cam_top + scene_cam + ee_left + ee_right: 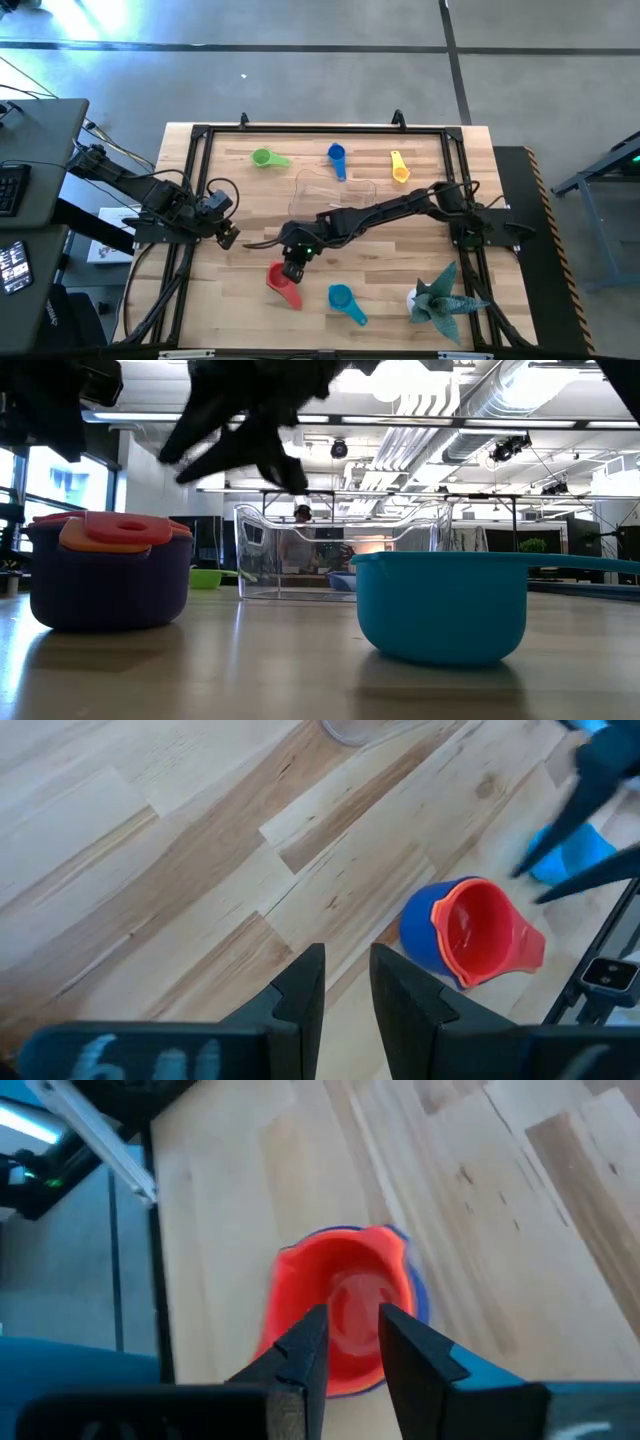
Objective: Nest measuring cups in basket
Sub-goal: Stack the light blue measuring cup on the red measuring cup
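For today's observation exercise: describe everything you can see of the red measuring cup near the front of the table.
The red measuring cup looks like glossy plastic, round, with a short flat handle. It sits upright, nested inside a darker blue-purple cup, whose rim shows around it, on the wooden table, outside the clear basket. The right gripper hovers directly above it, fingers slightly apart, not gripping.

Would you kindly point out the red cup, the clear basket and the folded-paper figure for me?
red cup (345, 1315): right wrist view, on its inner bottom.
clear basket (262, 550): low view, on its front wall.
folded-paper figure (440, 298): high view, on the middle of its spiky body.
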